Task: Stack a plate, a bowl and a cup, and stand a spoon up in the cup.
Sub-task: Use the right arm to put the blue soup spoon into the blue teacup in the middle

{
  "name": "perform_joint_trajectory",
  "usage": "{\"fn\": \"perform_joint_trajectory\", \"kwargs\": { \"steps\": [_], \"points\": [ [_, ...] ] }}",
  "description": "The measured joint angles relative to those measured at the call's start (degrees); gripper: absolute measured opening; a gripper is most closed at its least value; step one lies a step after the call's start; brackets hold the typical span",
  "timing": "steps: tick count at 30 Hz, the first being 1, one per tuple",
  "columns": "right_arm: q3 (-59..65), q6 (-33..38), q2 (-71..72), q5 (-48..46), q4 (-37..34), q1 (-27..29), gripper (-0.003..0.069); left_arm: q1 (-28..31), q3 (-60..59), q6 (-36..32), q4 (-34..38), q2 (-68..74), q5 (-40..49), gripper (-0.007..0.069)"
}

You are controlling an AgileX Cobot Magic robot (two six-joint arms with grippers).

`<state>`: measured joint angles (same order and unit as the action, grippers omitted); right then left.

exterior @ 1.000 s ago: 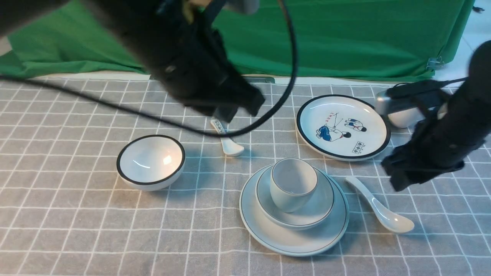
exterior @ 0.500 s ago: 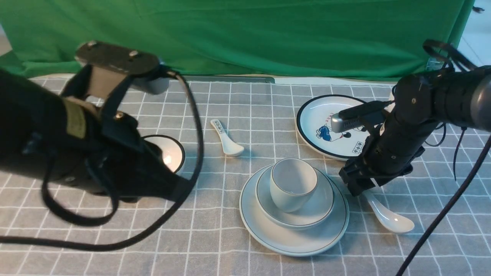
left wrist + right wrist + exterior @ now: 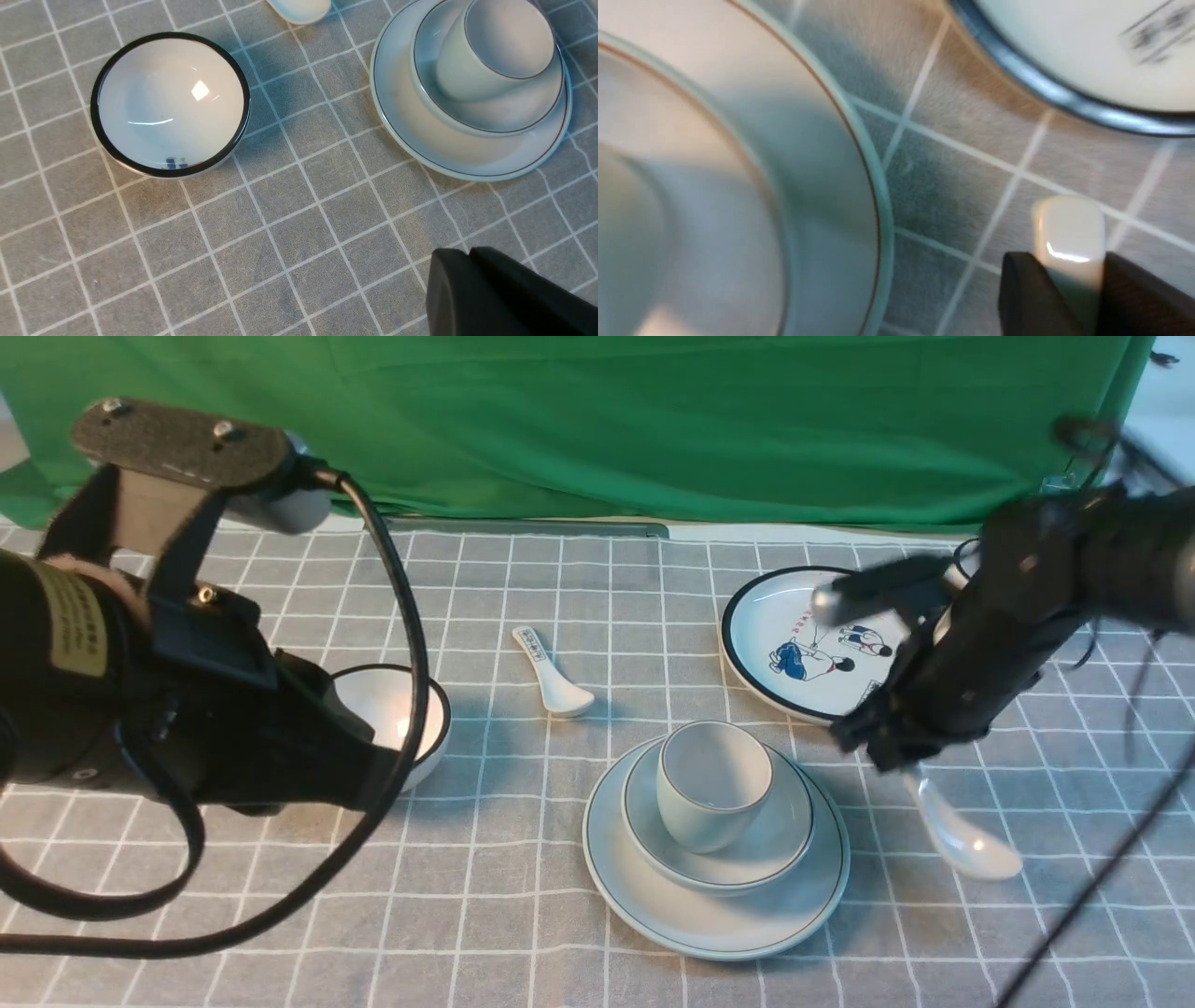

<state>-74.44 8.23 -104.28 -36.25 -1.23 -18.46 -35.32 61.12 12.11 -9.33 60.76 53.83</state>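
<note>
A: Right gripper [image 3: 887, 751]?
B: Clamped on the spoon [image 3: 966, 835] at its handle end. The scoop sits low, just right of the plate [image 3: 653, 896].
A: Stack?
B: The cup [image 3: 714, 784] sits in the bowl [image 3: 775, 849], and the bowl sits on the plate.
A: Left gripper [image 3: 469, 261]?
B: Fingers pressed together, holding nothing, above the checked cloth [image 3: 280, 233].

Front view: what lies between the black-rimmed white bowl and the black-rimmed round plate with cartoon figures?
A small white ceramic spoon with a patterned handle; the front view shows it.
</note>
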Motion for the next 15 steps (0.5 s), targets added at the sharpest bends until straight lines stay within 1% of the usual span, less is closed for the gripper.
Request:
{"fn": "perform_joint_trajectory", "kwargs": {
  "steps": [2, 4, 5, 6, 7, 8, 9, 10, 11, 12, 13, 14, 15],
  "points": [
    [0.95, -0.09, 4.9, 1.65, -0.46, -0.4, 0.0182, 0.0, 0.0, 0.05, -0.04, 0.0, -0.12, 0.0008],
    [3.39, -0.14, 11.43, 7.49, -0.73, -2.43, 0.0182, 0.0, 0.0, 0.05, -0.25, 0.0, -0.86, 0.0008],
    [3.69, -0.14, 12.02, 8.26, -0.73, -2.7, 0.0182, 0.0, 0.0, 0.05, -0.31, 0.0, -0.83, 0.0008],
    [6.83, -0.73, 16.73, 16.21, -0.96, -5.28, 0.0182, 0.0, 0.0, 0.05, -0.39, 0.0, -1.26, 0.0008],
    [8.32, -1.1, 17.83, 18.54, -1.01, -6.34, 0.0182, 0.0, 0.0, 0.05, -0.39, 0.0, -1.34, 0.0008],
    [10.52, -1.84, 20.37, 25.01, -1.21, -7.76, 0.0182, 0.0, 0.0, 0.05, -0.44, 0.0, -1.47, 0.0008],
    [14.84, -3.87, 23.29, 34.71, -1.43, -10.19, 0.0182, 0.0, 0.0, 0.05, -0.44, 0.0, -1.73, 0.0008],
    [17.39, -5.02, 24.26, 38.99, -1.49, -11.41, 0.0182, 0.0, 0.0, 0.05, -0.61, 0.0, -1.87, 0.0008],
    [21.84, -6.71, 25.64, 48.54, -1.56, -13.14, 0.0182, 0.0, 0.0, 0.05, -1.12, 0.0, -1.97, 0.0008],
    [21.84, -6.97, 25.74, 49.86, -1.56, -13.14, 0.0182, 0.0, 0.0, 0.05, -1.12, 0.0, -2.03, 0.0008],
    [24.82, -7.73, 25.9, 54.92, -1.61, -14.13, 0.0182, 0.0, 0.0, 0.05, -1.41, 0.0, -2.1, 0.0008],
    [28.56, -8.23, 25.29, 64.23, -1.61, -15.34, 0.0182, 0.0, 0.0, 0.05, -1.72, 0.0, -2.24, 0.0008],
    [30.71, -8.8, 24.29, 69.23, -1.61, -16.1, 0.0182, 0.0, -0.05, 0.05, -1.97, 0.0, -2.41, 0.0008]
  ]
}}
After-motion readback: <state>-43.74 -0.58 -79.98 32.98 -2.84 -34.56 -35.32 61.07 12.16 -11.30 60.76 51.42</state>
